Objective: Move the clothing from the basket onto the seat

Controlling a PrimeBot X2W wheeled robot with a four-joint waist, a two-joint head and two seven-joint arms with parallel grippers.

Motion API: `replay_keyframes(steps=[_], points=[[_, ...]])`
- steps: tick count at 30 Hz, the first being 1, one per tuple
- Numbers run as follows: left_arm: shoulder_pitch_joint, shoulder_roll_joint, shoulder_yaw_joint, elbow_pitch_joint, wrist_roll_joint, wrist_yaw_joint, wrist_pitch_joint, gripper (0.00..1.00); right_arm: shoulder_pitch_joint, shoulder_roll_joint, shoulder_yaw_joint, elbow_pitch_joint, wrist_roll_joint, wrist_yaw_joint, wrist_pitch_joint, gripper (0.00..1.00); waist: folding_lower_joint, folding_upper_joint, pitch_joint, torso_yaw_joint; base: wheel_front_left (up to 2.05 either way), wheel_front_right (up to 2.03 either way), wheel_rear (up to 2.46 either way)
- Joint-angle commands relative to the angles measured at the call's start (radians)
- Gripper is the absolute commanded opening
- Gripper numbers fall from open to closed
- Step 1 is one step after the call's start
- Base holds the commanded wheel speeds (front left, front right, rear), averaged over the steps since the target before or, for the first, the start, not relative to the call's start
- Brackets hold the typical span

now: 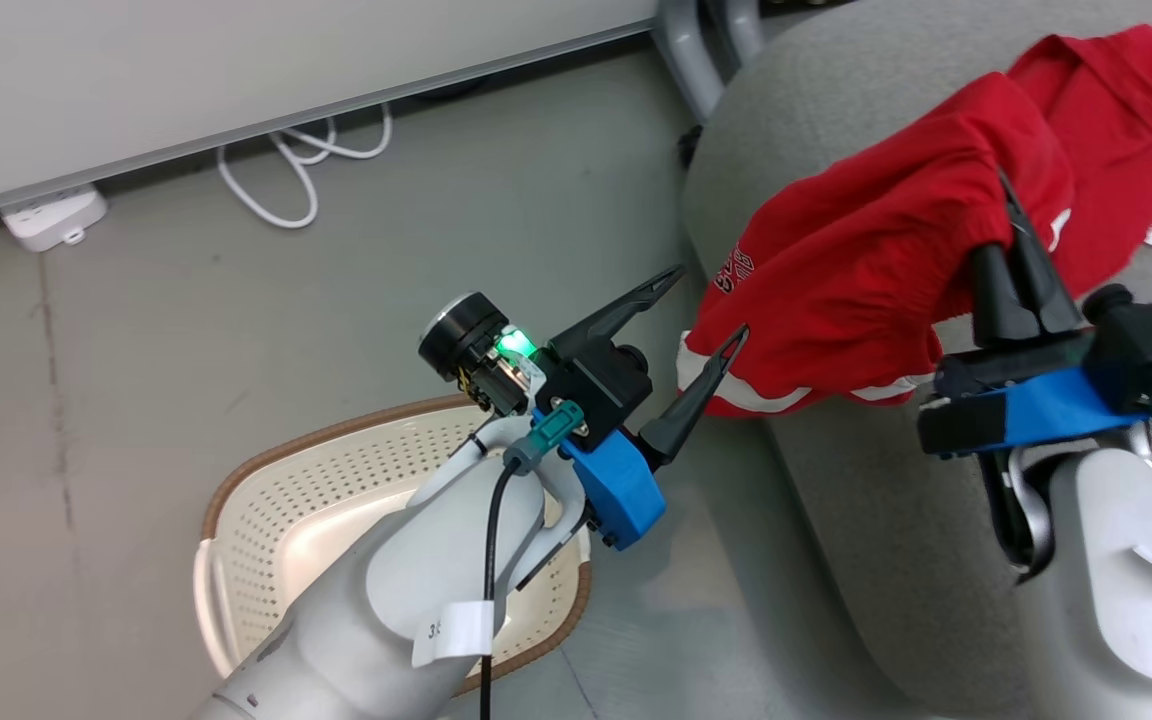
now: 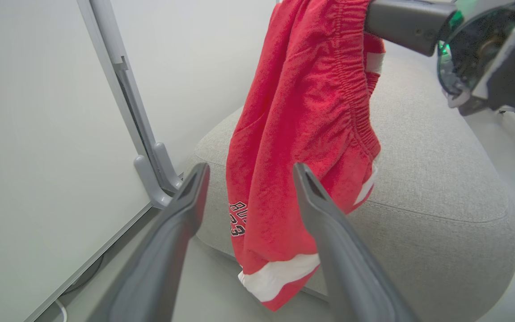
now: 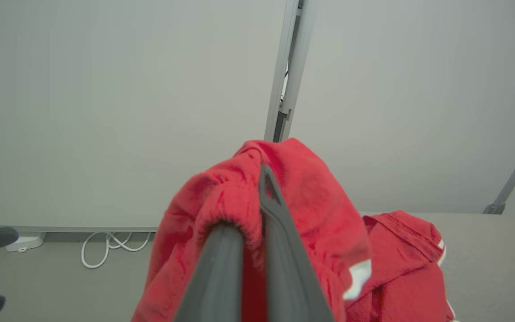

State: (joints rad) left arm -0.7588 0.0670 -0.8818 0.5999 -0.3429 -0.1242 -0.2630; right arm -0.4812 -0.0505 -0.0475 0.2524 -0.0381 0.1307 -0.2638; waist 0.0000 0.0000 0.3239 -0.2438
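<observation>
Shorts [image 1: 836, 290] hang by the waistband from the clamped right hand [image 1: 1006, 200] over the nine-o'clock edge of the seat [image 1: 836, 520], likely for lowering there, while the left hand [image 1: 712, 298] gapes wide near their hem.

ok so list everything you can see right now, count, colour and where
hanging garment: one, bright red with white trim, pinched at its waistband, hanging at the seat's edge
lying garment: one, bright red with white trim, on the seat's far part
seat: one, grey, right side of the head view
basket: one, cream with brown rim, on the floor, lower left of the head view
power strip: one, white, on the floor by the wall
cable: one, white, looped on the floor by the wall
frame legs: two, grey, behind the seat
left gripper: one, dark fingers, open, beside the hanging garment's hem
right gripper: one, dark fingers, shut on the hanging garment
</observation>
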Motion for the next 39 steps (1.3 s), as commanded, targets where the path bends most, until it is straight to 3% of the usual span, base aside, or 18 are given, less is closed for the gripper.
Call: replay_keyframes(steps=[1, 11, 23, 30, 39], points=[[0.008, 0.004, -0.001, -0.006, -0.002, -0.006, -0.002, 1.00, 0.020, 0.000, -0.013, -0.013, 0.004, 0.000, -0.001, 0.00, 0.0000, 0.0000, -0.003, -0.037, 0.00, 0.00, 0.00], [0.040, 0.006, -0.055, -0.025, -0.013, -0.008, -0.003, 1.00, 0.118, 0.000, -0.114, -0.080, 0.034, 0.000, -0.001, 0.00, 0.0000, 0.0000, -0.016, -0.121, 0.00, 0.00, 0.00], [0.041, 0.009, -0.077, -0.037, -0.027, -0.009, -0.003, 1.00, 0.143, 0.000, -0.133, -0.090, 0.047, 0.000, -0.001, 0.00, 0.0000, 0.0000, -0.023, -0.138, 0.00, 0.00, 0.00], [0.017, 0.021, -0.062, -0.049, -0.019, -0.002, -0.003, 1.00, 0.053, -0.015, -0.140, -0.134, 0.015, 0.000, -0.001, 0.00, 0.0000, 0.0000, 0.007, -0.137, 0.00, 0.00, 0.00], [-0.052, 0.065, -0.052, -0.078, 0.003, 0.010, 0.012, 1.00, -0.231, -0.127, -0.243, -0.164, 0.063, 0.000, -0.001, 0.00, 0.0000, 0.0000, 0.142, -0.137, 0.00, 0.00, 0.00]])
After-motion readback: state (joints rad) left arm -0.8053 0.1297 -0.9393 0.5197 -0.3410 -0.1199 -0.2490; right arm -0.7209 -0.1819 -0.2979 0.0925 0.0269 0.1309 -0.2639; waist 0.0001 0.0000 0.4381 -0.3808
